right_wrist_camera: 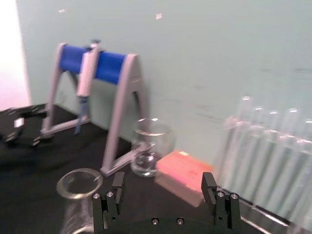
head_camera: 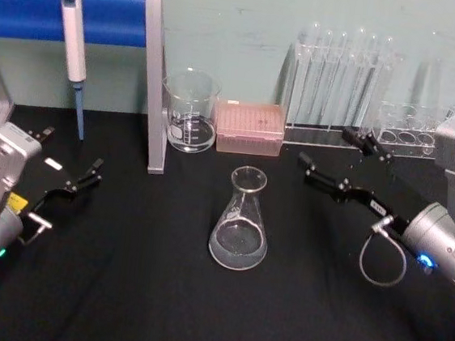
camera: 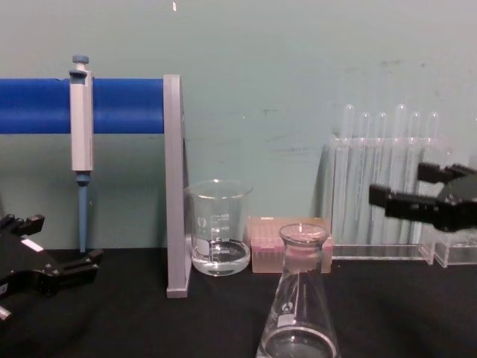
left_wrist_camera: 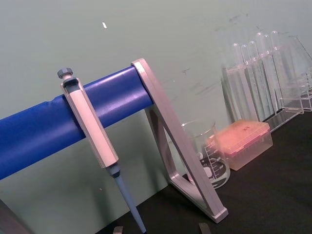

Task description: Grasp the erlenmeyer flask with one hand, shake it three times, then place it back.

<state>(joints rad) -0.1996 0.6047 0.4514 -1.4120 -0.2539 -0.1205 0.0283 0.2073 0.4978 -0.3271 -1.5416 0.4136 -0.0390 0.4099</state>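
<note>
The erlenmeyer flask (head_camera: pixel 240 221) stands upright in the middle of the black table, clear glass with a little liquid in its base. In the chest view the flask (camera: pixel 299 313) is at the front centre. My right gripper (head_camera: pixel 324 146) hovers open to the right of the flask and a bit behind it, higher than its rim, apart from the glass. The chest view has this right gripper (camera: pixel 396 184) at the right edge. From the right wrist, the flask (right_wrist_camera: pixel 78 185) lies off to one side of the open fingers (right_wrist_camera: pixel 117 184). My left gripper (head_camera: pixel 71 152) rests open at the far left.
Behind the flask stand a glass beaker (head_camera: pixel 190 109) with liquid, a pink tip box (head_camera: pixel 251 128) and a clear rack of test tubes (head_camera: pixel 343 77). A pipette (head_camera: pixel 73 48) hangs on a blue-barred stand (head_camera: pixel 154 81) at the back left.
</note>
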